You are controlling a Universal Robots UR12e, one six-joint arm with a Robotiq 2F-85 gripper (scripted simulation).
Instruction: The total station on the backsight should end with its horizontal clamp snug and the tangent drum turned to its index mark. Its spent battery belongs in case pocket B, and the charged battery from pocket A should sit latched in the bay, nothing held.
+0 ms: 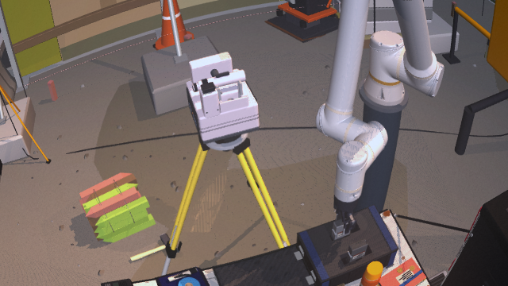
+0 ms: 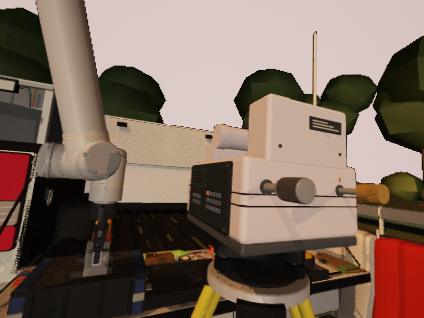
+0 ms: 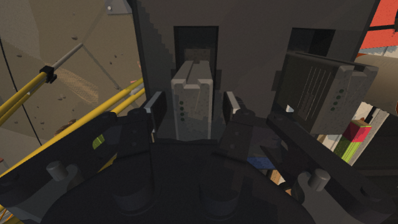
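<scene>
My gripper (image 1: 342,227) (image 2: 98,246) (image 3: 191,108) is open and holds nothing, lowered over the dark case (image 1: 346,247), with its fingers on either side of a grey battery (image 3: 191,106) (image 1: 338,229) standing in the nearer pocket. A second grey battery (image 3: 325,94) (image 1: 358,251) sits tilted in the other pocket to the right. The white total station (image 1: 222,101) (image 2: 280,180) stands on a yellow tripod (image 1: 230,198) to the left of the case. Its knurled drum (image 2: 295,190) faces the second side camera.
A grey concrete block (image 1: 170,75) with an orange cone (image 1: 172,24) lies behind the tripod. Stacked red and green stakes (image 1: 117,206) lie on the ground to the left. An orange-capped bottle (image 1: 372,273) stands by the case front.
</scene>
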